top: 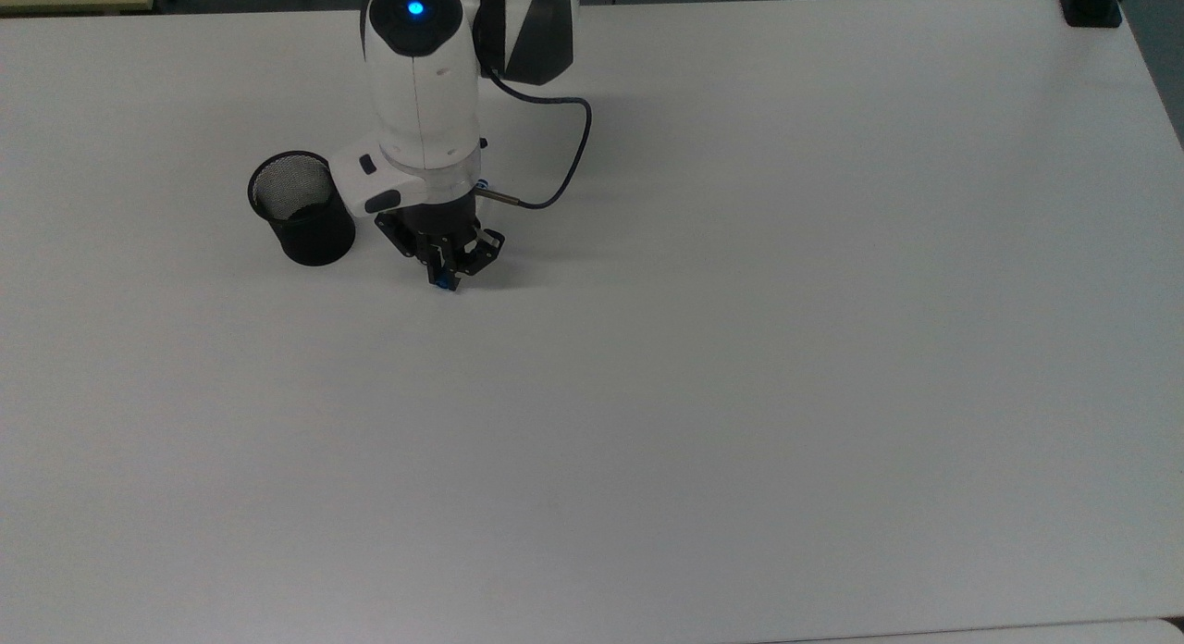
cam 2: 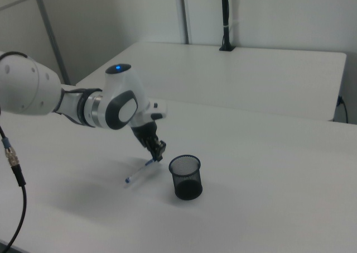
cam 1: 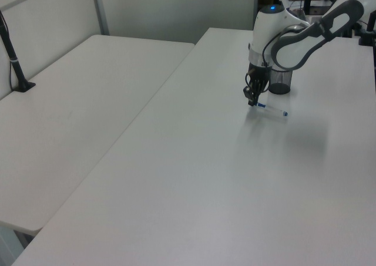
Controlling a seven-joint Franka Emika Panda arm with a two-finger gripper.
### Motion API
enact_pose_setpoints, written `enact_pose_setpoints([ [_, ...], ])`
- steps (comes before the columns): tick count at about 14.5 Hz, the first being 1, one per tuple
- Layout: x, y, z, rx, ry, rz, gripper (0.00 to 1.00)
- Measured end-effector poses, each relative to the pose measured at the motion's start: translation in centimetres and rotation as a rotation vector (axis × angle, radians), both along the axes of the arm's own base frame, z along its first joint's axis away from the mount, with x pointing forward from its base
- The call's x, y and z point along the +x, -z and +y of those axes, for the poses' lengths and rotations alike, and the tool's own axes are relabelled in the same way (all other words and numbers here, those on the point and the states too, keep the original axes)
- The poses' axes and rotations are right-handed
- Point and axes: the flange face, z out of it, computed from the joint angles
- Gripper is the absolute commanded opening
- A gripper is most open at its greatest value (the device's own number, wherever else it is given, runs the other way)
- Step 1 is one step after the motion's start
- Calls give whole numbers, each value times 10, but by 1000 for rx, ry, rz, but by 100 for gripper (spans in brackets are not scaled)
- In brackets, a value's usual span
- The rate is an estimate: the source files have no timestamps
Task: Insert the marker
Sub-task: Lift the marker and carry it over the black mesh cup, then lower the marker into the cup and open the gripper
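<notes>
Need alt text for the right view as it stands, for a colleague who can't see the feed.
The gripper is shut on the blue end of the marker, whose white barrel slants down to the white table. A black mesh cup stands upright just to the right view's right of it.

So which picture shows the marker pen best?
The right view: the marker shows nearly whole, blue end at the gripper, white barrel slanting to the table. The left view shows it small. In the top view the gripper covers all but a blue tip.

White arm (top: 421,89), blue light, black claw (top: 448,260)
</notes>
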Motion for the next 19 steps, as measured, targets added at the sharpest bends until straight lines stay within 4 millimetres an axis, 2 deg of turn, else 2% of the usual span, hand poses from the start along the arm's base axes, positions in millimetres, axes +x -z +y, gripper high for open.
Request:
enact_pose_setpoints([
  [1,2,-18,-2,-2,4,-31,0],
  [3,-2,-93,-19,-16,15,-132,0],
  [4,-7,-118,-26,-23,18,-164,0],
  [5,-17,-154,-40,-36,23,-214,0],
  [6,-26,-179,-55,-50,30,-251,0],
  [9,-38,-209,-94,-89,43,-350,0],
  [10,-40,-209,-107,-105,43,-397,0],
  [12,-52,-181,-134,-149,36,-536,0],
  [13,-58,-167,-139,-165,28,-592,0],
  [15,-72,-125,-144,-189,12,-693,0],
  [16,-74,-112,-143,-189,7,-699,0],
  [19,-81,-95,-144,-211,-37,-684,0],
])
